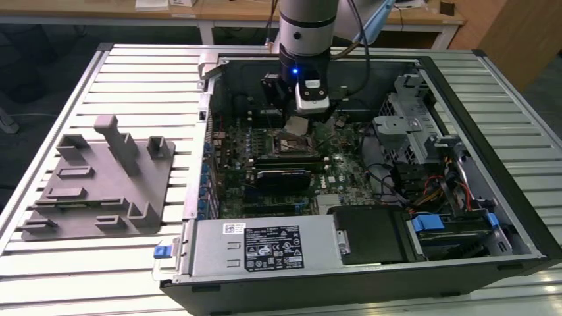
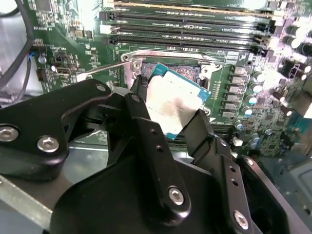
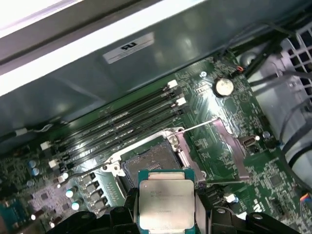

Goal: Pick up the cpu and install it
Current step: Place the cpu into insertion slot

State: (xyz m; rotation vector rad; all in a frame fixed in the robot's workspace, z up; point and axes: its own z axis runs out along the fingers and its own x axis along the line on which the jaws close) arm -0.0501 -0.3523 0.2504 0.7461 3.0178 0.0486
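Note:
The cpu (image 2: 178,100) is a thin square chip with a silvery top and a pale green rim. It is pinched by two opposite edges between the black fingers (image 2: 146,122) of my gripper (image 2: 171,111), which is shut on it. In the first wrist view the cpu (image 3: 165,202) hangs a little above the green motherboard, just short of the open socket frame (image 3: 146,165). In the exterior view my gripper (image 1: 299,123) is inside the open computer case, holding the cpu (image 1: 299,125) right over the dark square socket (image 1: 290,142).
Memory slots (image 3: 122,119) run beside the socket, and the thin latch lever (image 3: 200,126) stands raised. A black drive cage (image 1: 378,234), cables (image 1: 430,184) and the power supply (image 1: 263,247) crowd the case. A grey fixture tray (image 1: 97,184) with upright posts sits on the slatted table at the exterior view's left.

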